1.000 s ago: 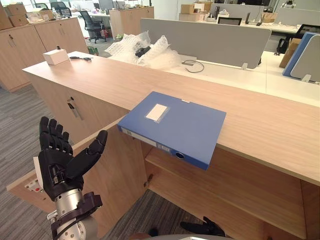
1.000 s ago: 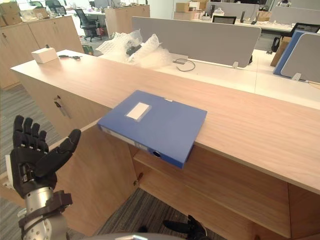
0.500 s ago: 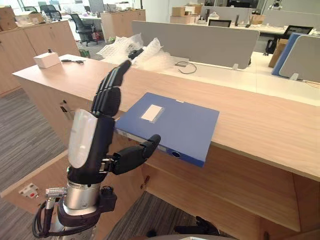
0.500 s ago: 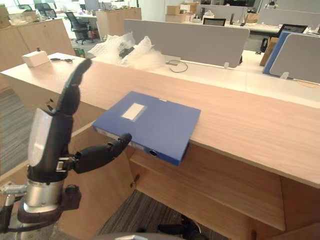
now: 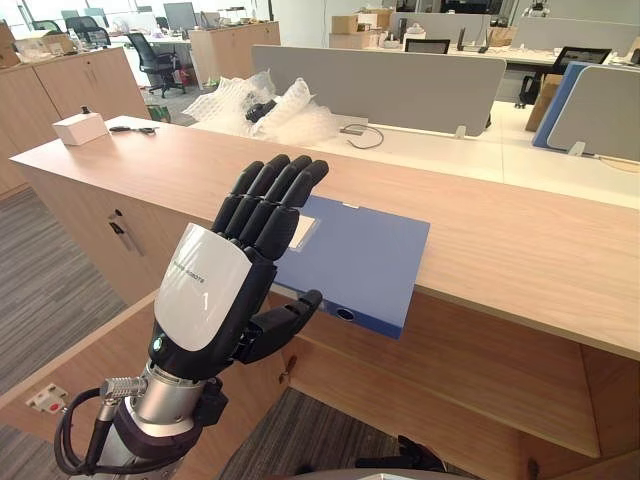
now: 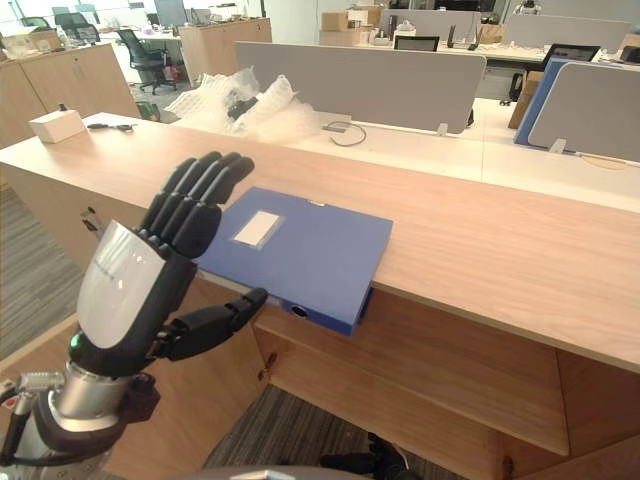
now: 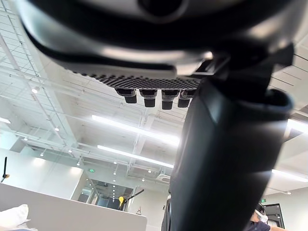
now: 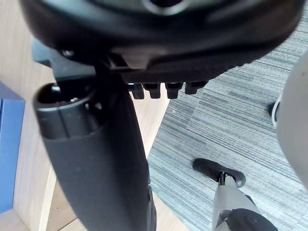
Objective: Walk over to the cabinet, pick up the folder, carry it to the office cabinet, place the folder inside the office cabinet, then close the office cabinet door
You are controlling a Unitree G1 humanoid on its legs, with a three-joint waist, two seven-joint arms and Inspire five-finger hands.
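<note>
The blue folder (image 5: 365, 250) is lying flat on the wooden counter (image 5: 500, 225), with its near corner hanging out past the front edge, above the open cabinet's shelf (image 5: 450, 370). The left hand (image 5: 205, 300) is hovering in front of the folder's near left side, fingers straight and spread, thumb reaching out below the spine edge. It is gripping nothing, and I cannot tell whether the thumb is touching the folder. The right hand (image 8: 96, 159) is hanging low over the carpet, relaxed and empty.

The overhang is probably posing the main risk. If the straight fingers are coming down on the projecting corner, the folder may be tipping over the edge and dropping to the floor. If they are pushing forward instead, it may be sliding deeper onto the counter, out of the thumb's reach.

A pinch at one corner also looks weak. The folder is broad and smooth, so it may be swinging down and slipping free as it is being lifted.

The open cabinet door (image 5: 90, 345) is standing just beside the left arm, so a low approach may be knocking it.
</note>
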